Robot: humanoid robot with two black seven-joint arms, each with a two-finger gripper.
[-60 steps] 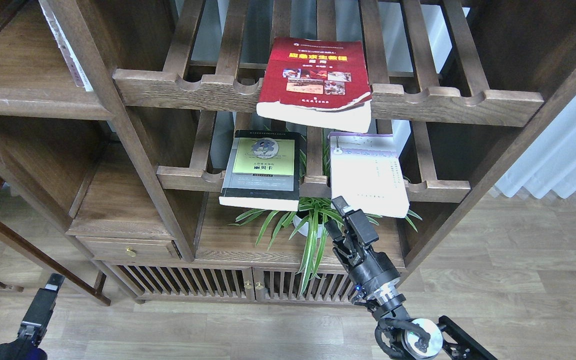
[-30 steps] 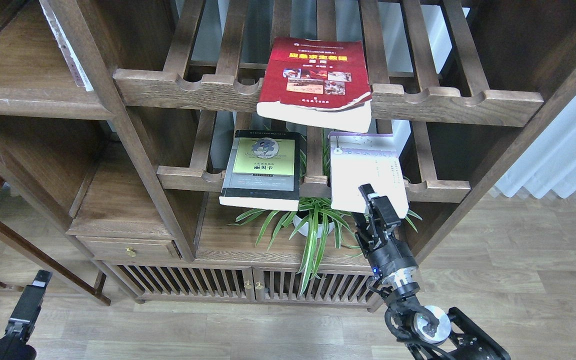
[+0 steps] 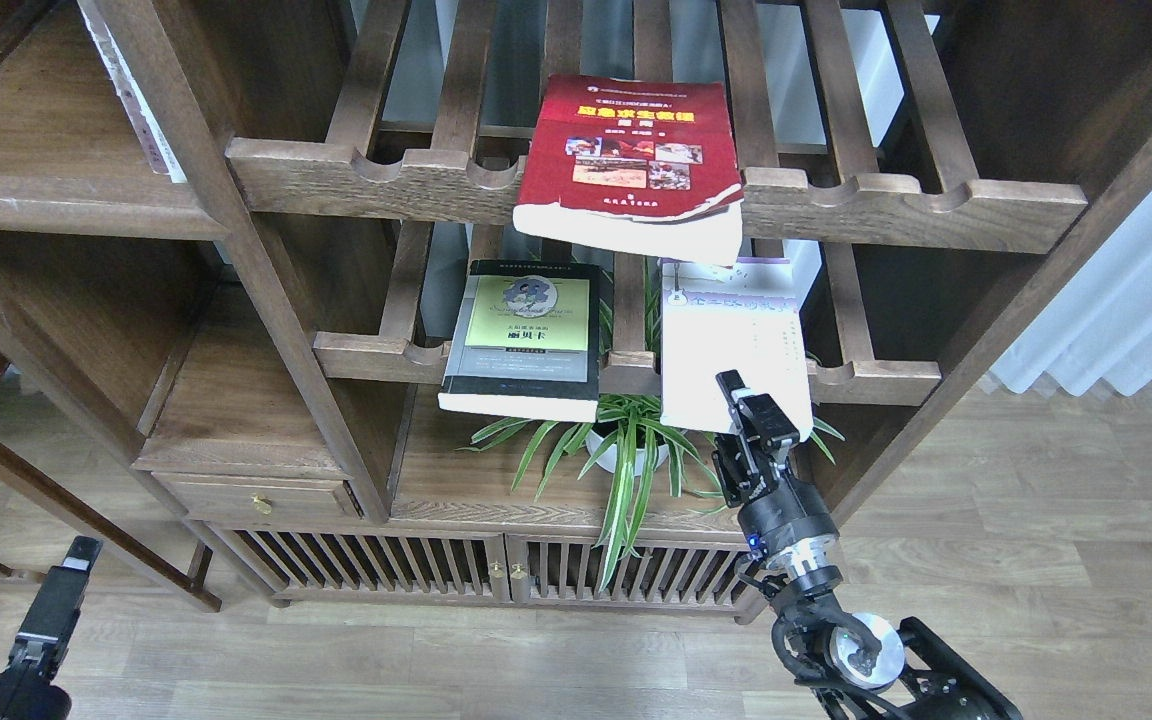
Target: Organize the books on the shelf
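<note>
The thick red book [image 3: 631, 160] lies flat on the upper slatted rack and overhangs its front rail. The black-grey book [image 3: 526, 335] with a yellow-green panel and the white-lilac book [image 3: 731, 330] lie side by side on the lower slatted rack, both overhanging. My right gripper [image 3: 748, 408] is at the front edge of the white-lilac book, with one finger over the cover, gripping it. My left gripper [image 3: 61, 595] hangs low at the bottom left, away from the books; its fingers cannot be told apart. The solid shelf board [image 3: 56, 195] is at the upper left.
A potted spider plant [image 3: 626, 450] stands on the board under the lower rack, right below the two books. A thin book stands at the right end of the upper left shelf. A drawer [image 3: 256, 495] and slatted cabinet doors [image 3: 496, 570] are below.
My right gripper moved right from in front of the plant to the white-lilac book's front edge. The book then turned slightly, straighter on the rack. My left gripper rose a little.
</note>
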